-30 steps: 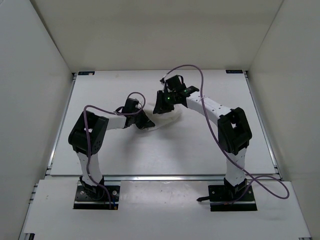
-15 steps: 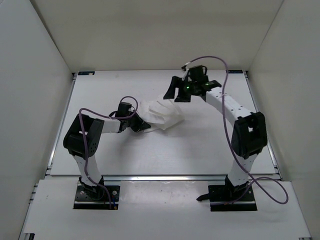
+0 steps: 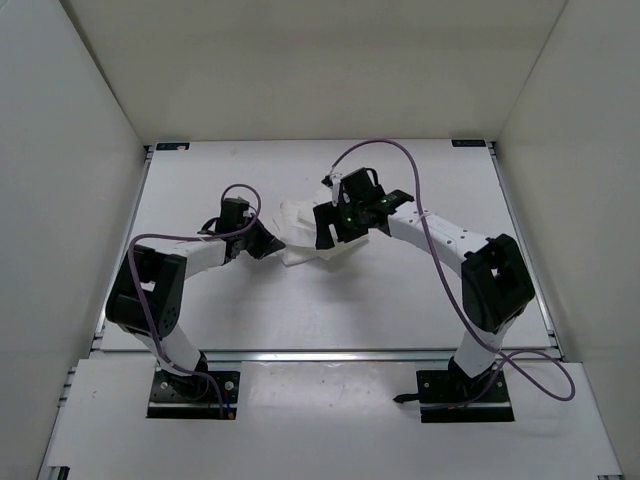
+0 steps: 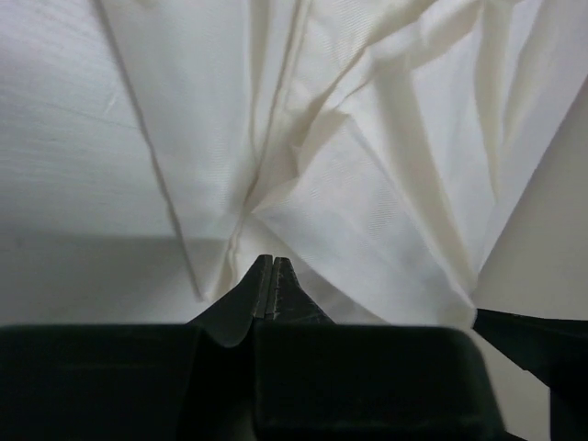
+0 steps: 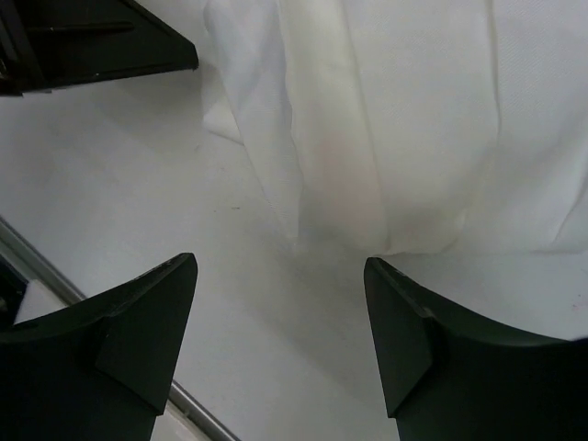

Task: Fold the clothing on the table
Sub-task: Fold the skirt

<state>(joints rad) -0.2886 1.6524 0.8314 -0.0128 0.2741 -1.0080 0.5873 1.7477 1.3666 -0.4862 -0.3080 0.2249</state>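
**Limp white cloth heaped mid-table, no edge pinched**

The clothing [image 3: 303, 232] is thin white fabric, heaped and creased. I judge it very light and soft with no stiffness, so it should sag and bunch rather than hold a shape, and one layer may slide over another. The table [image 3: 400, 300] shows bare on every side of the clothing, with its far edge nearer to the clothing than its near edge is.

The left gripper [image 4: 273, 262] meets the clothing's left side with its jaws pressed together on nothing, and the cloth lies loose beneath the tips. The right gripper [image 5: 280, 266] hangs over the clothing's right part, jaws spread wide and holding nothing, with a loose hem lying just beyond its fingers.

That hem, or a corner along it, looks the best place to take hold. It is a single outer edge, not the bulk of the heap where several layers would lift together.

Open room is widest on the near side and to the right of the clothing. Over the clothing itself the two grippers sit near each other, so a sweep there risks a knock
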